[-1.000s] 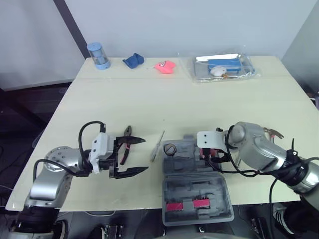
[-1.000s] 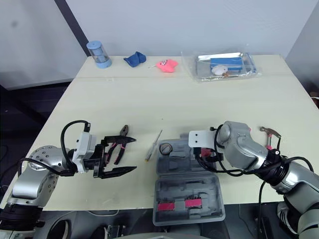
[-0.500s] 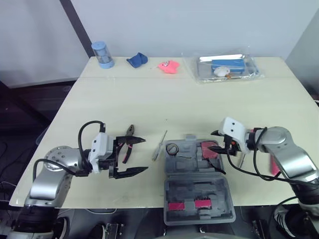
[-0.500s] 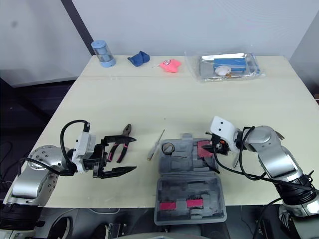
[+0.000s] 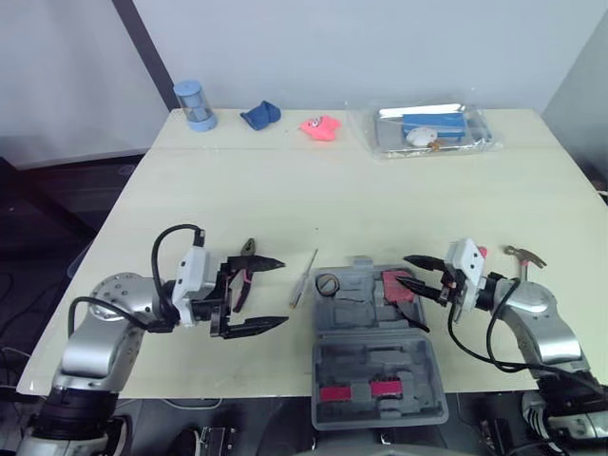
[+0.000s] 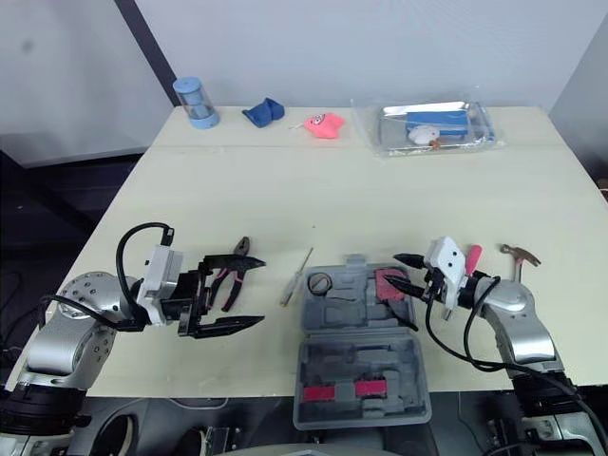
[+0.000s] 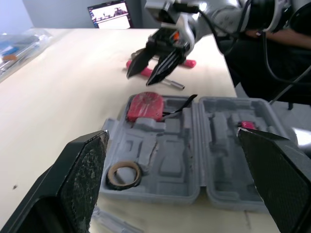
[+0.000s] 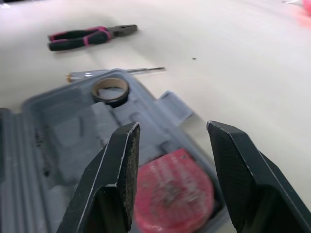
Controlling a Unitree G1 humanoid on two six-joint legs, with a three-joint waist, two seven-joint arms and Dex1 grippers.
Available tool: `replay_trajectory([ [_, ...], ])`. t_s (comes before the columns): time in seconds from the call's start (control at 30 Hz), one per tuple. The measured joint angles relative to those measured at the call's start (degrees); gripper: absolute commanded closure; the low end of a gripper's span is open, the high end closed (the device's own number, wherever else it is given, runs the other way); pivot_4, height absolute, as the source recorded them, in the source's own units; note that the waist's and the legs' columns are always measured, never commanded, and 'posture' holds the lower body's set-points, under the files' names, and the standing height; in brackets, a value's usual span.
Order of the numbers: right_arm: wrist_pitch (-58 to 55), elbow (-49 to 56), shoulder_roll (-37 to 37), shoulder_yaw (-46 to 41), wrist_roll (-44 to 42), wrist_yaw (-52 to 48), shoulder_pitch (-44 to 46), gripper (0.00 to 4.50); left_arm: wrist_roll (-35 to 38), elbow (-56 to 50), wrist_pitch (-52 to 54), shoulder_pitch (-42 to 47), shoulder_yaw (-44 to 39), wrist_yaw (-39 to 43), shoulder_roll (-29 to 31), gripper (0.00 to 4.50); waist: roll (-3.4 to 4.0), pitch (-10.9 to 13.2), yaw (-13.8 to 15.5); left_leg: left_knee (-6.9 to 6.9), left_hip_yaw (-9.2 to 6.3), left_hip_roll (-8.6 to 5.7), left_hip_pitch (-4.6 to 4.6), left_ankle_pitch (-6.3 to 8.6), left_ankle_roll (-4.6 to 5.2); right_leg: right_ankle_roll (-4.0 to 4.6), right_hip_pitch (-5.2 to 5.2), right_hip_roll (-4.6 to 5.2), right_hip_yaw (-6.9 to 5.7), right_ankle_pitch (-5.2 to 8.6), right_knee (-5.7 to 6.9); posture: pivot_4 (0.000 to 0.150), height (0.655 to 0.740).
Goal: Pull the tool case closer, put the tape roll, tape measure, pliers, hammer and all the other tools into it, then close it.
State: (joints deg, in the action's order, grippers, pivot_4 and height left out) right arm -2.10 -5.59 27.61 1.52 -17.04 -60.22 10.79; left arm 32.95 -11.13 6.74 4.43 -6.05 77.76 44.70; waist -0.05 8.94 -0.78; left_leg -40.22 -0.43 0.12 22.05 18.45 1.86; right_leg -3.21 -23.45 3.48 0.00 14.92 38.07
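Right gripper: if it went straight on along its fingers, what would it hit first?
Probably the round red tape measure lying in the open grey plastic tool case, just ahead of the open right gripper. Height is unclear, so it might skim over.

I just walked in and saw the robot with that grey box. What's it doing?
The robot is packing tools into the open tool case. The tape roll and red tape measure already lie inside. The right gripper hovers by the tape measure, jaws open and empty. The left gripper, jaws open too, is next to the pliers. The pliers, screwdriver and hammer lie on the table.
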Motion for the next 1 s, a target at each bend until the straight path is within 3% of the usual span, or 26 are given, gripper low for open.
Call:
replay_trajectory([
  [0.6,17.7,-24.7,-2.1,3.6,6.4,-2.9,6.7,2.17,0.1,0.1,0.8,2.0,-0.1,0.3,0.0,0.00,-0.08,-0.1,-0.2,0.00,0.03,0.03,-0.36,-0.01,-0.01,0.01,0.31,-0.05,0.04,0.00,0.01,0.150,0.7400],
  [0.9,13.4,-27.6,-0.9,7.3,10.0,-3.0,10.0,2.17,-0.2,0.1,0.8,1.6,-0.1,-0.4,0.0,0.00,-0.71,-0.6,-0.2,0.41,-0.02,0.14,-2.12,0.18,0.27,0.10,1.94,-0.02,0.06,0.06,-0.24,0.150,0.7400],
  [1.0,7.6,-26.3,-0.4,8.7,10.6,-2.8,10.6,2.17,-0.2,0.1,0.8,1.4,-0.1,-0.7,0.0,0.00,-1.25,-1.6,0.0,0.79,-0.03,0.11,-2.28,0.15,0.23,0.16,1.97,0.30,0.06,0.09,-0.32,0.150,0.7400],
])
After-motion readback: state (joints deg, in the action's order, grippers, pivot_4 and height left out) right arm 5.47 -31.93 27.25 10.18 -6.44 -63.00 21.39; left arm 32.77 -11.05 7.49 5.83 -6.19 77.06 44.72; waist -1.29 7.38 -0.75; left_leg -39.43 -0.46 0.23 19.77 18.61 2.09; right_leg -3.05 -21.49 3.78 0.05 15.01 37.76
